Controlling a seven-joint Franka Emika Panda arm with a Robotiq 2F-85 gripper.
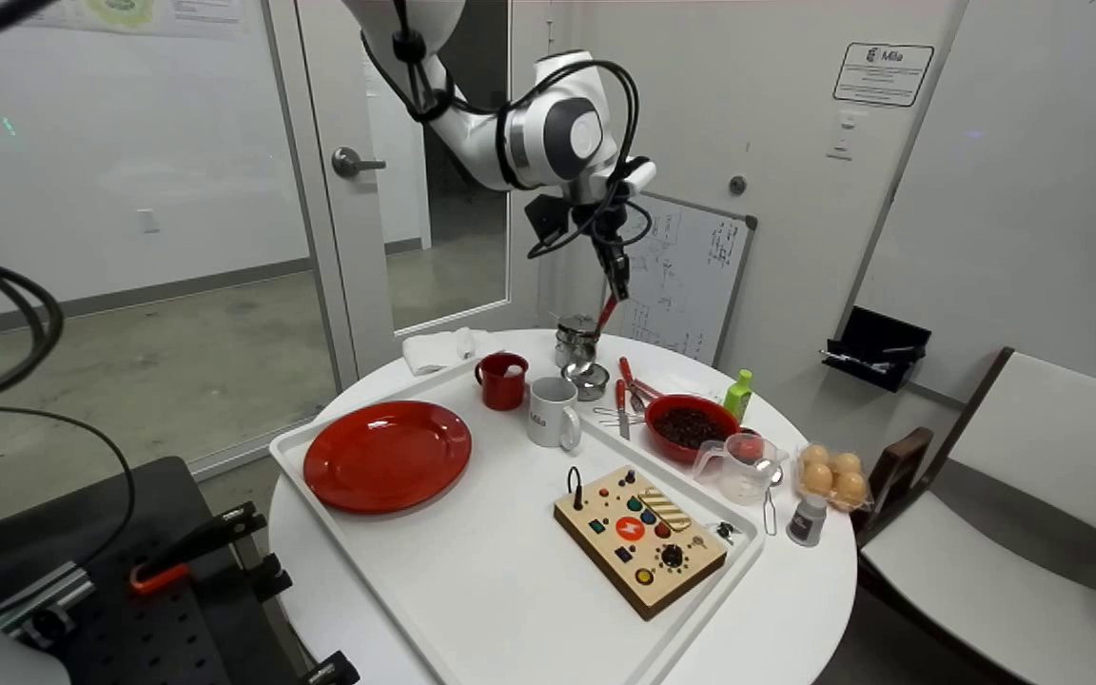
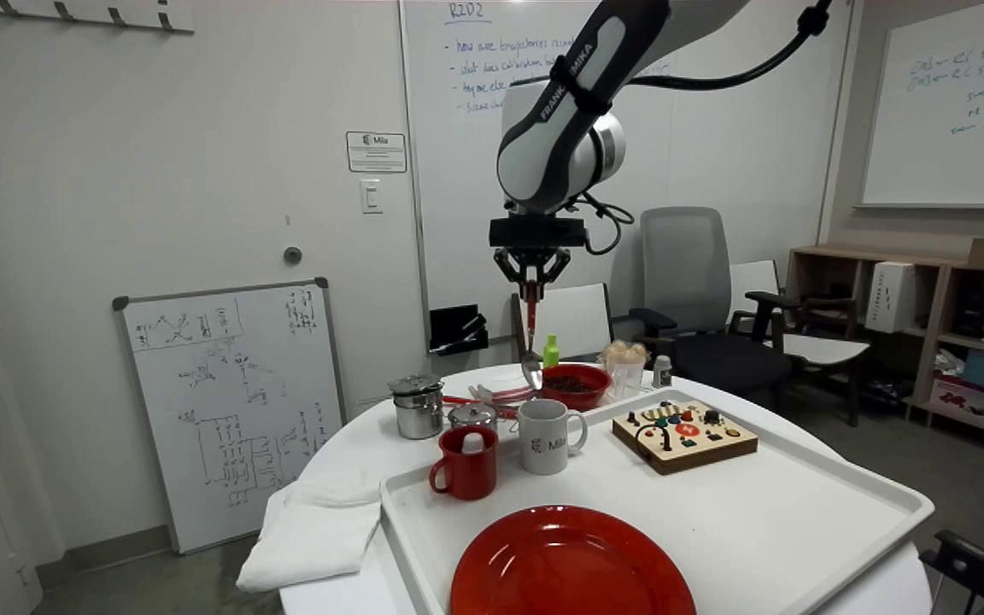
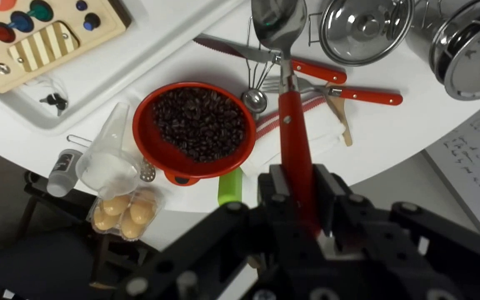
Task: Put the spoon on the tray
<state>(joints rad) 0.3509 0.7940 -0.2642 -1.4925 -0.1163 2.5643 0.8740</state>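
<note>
The spoon has a red handle and a metal bowl. My gripper (image 3: 298, 179) is shut on the handle of the spoon (image 3: 293, 133). In an exterior view the spoon (image 2: 531, 316) hangs from the gripper (image 2: 532, 290) nearly upright, bowl down, above the table's far side. It also shows in an exterior view (image 1: 607, 314), tilted, with its bowl close to the pot lid. The white tray (image 1: 472, 552) lies on the round table, and the spoon is beyond its edge. The tray also shows in an exterior view (image 2: 782, 521) and its corner in the wrist view (image 3: 161, 21).
On the tray stand a red plate (image 1: 386, 457), red cup (image 1: 502, 385), white mug (image 1: 548, 419) and wooden board (image 1: 638, 542). Beside it are metal pots (image 3: 367, 29), a red bowl of beans (image 3: 156, 150), a knife (image 3: 315, 70), a fork (image 3: 365, 95) and eggs (image 3: 125, 214).
</note>
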